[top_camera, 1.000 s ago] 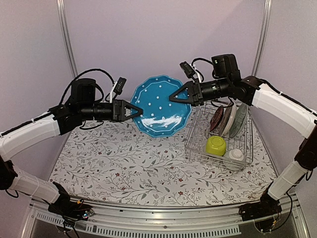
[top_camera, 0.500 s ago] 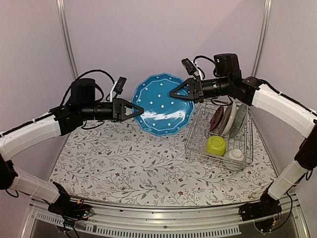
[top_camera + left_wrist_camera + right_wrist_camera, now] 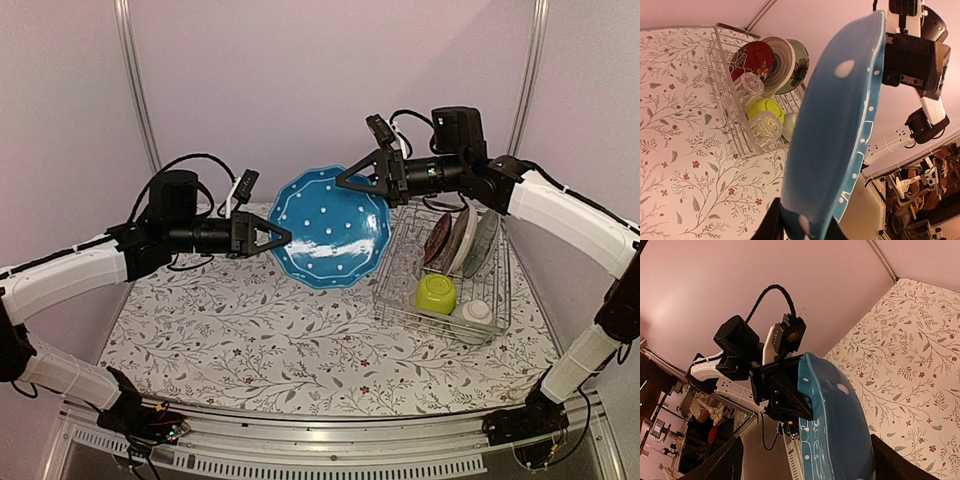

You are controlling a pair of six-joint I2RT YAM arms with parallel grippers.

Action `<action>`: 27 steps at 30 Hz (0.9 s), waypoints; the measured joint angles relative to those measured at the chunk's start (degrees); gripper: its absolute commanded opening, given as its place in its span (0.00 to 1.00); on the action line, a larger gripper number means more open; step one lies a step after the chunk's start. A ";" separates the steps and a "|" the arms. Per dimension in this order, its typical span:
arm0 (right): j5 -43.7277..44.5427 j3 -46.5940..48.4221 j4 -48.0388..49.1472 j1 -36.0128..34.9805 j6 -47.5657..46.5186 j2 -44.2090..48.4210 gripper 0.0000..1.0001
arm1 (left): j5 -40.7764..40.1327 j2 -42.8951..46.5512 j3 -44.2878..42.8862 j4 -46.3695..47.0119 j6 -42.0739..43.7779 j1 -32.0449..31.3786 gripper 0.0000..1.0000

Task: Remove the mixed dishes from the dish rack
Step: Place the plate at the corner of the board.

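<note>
Right tool [image 3: 350, 183] released | left tool [image 3: 285, 238] grips scalloped plate [image 3: 335, 225] (glossy, dotted)

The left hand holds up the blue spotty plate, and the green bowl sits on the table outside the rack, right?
Not quite. The left gripper does hold up the blue plate, but the green bowl sits inside the rack, not on the table outside it. The top view shows that.

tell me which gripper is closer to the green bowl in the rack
Right. The right gripper is open at the blue plate's upper right edge, up-left of the green bowl; the left gripper grips the plate's far left edge.
</note>
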State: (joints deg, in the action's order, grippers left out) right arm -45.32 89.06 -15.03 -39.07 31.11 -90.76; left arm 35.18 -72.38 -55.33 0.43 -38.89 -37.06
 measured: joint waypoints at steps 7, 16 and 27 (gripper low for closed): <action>4.74 0.04 -1.68 1.49 -0.02 0.00 0.99 | -0.09 -0.02 0.87 0.17 -1.09 1.22 0.00; 14.19 0.39 -8.87 5.46 -1.57 0.39 0.99 | -1.68 -0.02 2.93 -0.83 -3.82 10.56 0.00; 18.12 -1.42 -13.25 10.71 -3.61 7.43 0.99 | -9.64 -2.01 4.15 -5.29 -8.90 27.91 0.00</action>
State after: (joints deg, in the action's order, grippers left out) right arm -27.20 87.64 -28.27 -28.36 27.51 -83.33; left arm 25.54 -74.39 -51.18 -4.86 -47.79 -9.15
